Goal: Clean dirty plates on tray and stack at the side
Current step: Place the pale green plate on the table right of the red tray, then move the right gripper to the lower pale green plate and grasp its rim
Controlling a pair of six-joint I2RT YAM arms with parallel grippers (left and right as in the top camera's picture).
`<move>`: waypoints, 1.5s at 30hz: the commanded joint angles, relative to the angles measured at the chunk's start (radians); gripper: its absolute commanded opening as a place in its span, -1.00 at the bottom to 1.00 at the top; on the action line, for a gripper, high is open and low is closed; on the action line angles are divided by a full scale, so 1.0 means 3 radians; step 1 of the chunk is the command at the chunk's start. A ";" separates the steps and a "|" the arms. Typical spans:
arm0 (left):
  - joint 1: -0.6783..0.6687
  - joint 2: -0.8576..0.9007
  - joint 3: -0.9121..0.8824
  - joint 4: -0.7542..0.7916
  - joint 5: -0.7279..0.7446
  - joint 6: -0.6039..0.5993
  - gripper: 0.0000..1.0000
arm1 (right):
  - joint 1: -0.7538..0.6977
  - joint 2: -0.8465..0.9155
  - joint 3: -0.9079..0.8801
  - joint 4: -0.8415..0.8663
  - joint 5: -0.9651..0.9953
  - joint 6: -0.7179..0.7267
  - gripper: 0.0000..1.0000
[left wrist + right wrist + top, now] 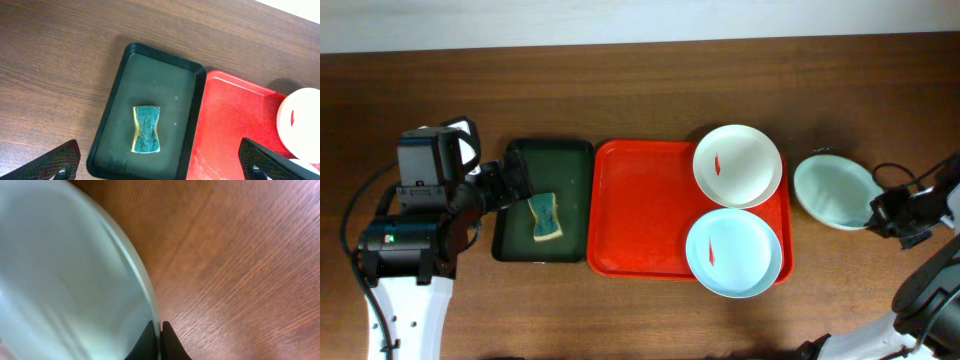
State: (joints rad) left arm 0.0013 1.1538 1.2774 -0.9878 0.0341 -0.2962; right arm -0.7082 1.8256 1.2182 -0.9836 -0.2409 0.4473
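The red tray (640, 215) lies mid-table. A white plate (737, 165) with a red smear sits at its far right corner, and a pale blue plate (733, 253) with a red smear sits at its near right corner. The mint green plate (833, 190) is on the table right of the tray. My right gripper (876, 212) is shut on its right rim; the right wrist view shows the fingers (160, 335) pinching the rim of the mint green plate (60, 270). My left gripper (160, 167) is open above the dark green tray (150, 85), holding nothing.
The dark green tray (542, 200) sits left of the red tray and holds a green and yellow sponge (547, 217), which also shows in the left wrist view (147, 128). Bare wooden table (650, 310) surrounds the trays.
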 commanded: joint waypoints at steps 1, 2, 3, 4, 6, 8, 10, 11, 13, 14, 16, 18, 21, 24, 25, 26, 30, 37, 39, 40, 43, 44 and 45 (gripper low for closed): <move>0.0011 -0.0006 0.0047 -0.0006 -0.0010 -0.0019 0.98 | -0.0019 -0.0061 -0.0264 0.0299 0.0094 0.0137 -0.92; 0.0011 -0.0008 0.0047 -0.0006 -0.0010 -0.0019 0.98 | -0.0015 -0.0061 -0.0299 0.0376 0.0058 0.0136 -0.88; 0.0011 -0.0008 0.0047 -0.0006 -0.0010 -0.0019 0.98 | -0.0015 -0.0061 -0.0300 0.0388 0.0017 0.0128 -0.63; 0.0011 -0.0008 0.0047 -0.0005 -0.0010 -0.0019 0.98 | -0.0017 -0.0061 -0.0294 0.0371 -0.0065 0.0036 -0.38; 0.0011 -0.0008 0.0047 -0.0006 -0.0010 -0.0019 0.98 | -0.0018 -0.0062 -0.0210 0.0262 -0.0459 -0.0239 -0.14; 0.0011 -0.0008 0.0047 -0.0006 -0.0011 -0.0019 0.99 | 0.0000 -0.0078 0.0025 -0.0069 -0.0493 -0.0361 -0.13; 0.0011 -0.0008 0.0047 -0.0005 -0.0010 -0.0019 0.98 | 0.0170 -0.0168 0.0371 -0.0484 -0.0497 -0.0613 -0.12; 0.0011 -0.0008 0.0047 -0.0006 -0.0010 -0.0019 0.99 | 0.0263 -0.0197 0.0465 -0.0598 -0.0496 -0.0710 -0.13; 0.0011 -0.0008 0.0047 -0.0006 -0.0010 -0.0019 0.98 | 0.0646 -0.0252 0.0687 -0.0867 -0.0493 -0.0907 -0.10; 0.0011 -0.0008 0.0047 -0.0006 -0.0010 -0.0019 0.98 | 0.0832 -0.0256 0.0746 -0.0933 -0.0493 -0.0969 -0.10; 0.0011 -0.0008 0.0047 -0.0006 -0.0010 -0.0019 0.98 | 0.1306 -0.0256 0.0797 -0.0999 -0.0496 -0.1006 -0.10; 0.0011 -0.0008 0.0047 -0.0006 -0.0011 -0.0019 0.98 | 0.1834 -0.0254 0.0797 -0.0978 -0.0495 -0.1006 -0.10; 0.0011 -0.0008 0.0047 -0.0006 -0.0011 -0.0019 0.98 | 0.2571 -0.0254 0.0797 -0.0881 -0.0496 -0.0998 -0.10; 0.0011 -0.0008 0.0047 -0.0006 -0.0011 -0.0019 0.98 | 0.3072 -0.0254 0.0796 -0.0805 -0.0492 -0.0992 0.62; 0.0011 -0.0006 0.0047 -0.0006 -0.0010 -0.0019 0.98 | 0.3221 -0.0254 0.0796 -0.0781 -0.0483 -0.0993 0.97; 0.0011 -0.0008 0.0047 -0.0006 -0.0010 -0.0019 0.98 | 0.3338 -0.0254 0.0796 -0.0786 -0.0422 -0.0993 0.97; 0.0011 -0.0008 0.0047 -0.0006 -0.0010 -0.0019 0.98 | 0.3639 -0.0254 0.0796 -0.0757 -0.0328 -0.0992 0.97; 0.0011 -0.0008 0.0047 -0.0006 -0.0010 -0.0019 0.99 | 0.3666 -0.0242 0.0796 -0.0758 -0.0328 -0.0992 0.97; 0.0011 -0.0008 0.0047 -0.0005 -0.0011 -0.0019 0.98 | 0.3666 -0.0242 0.0796 -0.0758 -0.0328 -0.0992 0.97; 0.0011 -0.0008 0.0047 -0.0006 -0.0010 -0.0019 0.98 | 0.3666 -0.0242 0.0796 -0.0758 -0.0327 -0.0992 0.97; 0.0011 -0.0008 0.0047 -0.0006 -0.0010 -0.0019 0.98 | 0.3666 -0.0242 0.0796 -0.0758 -0.0328 -0.0992 0.97; 0.0011 -0.0008 0.0047 -0.0006 -0.0011 -0.0019 0.98 | 0.3666 -0.0242 0.0796 -0.0758 -0.0327 -0.0992 0.97; 0.0011 -0.0006 0.0047 -0.0006 -0.0011 -0.0019 0.99 | 0.3666 -0.0242 0.0796 -0.0758 -0.0328 -0.0992 0.97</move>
State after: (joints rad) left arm 0.0013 1.1538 1.2774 -0.9882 0.0341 -0.2962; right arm 0.3870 1.7638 1.4467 -1.2140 -0.3561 0.1539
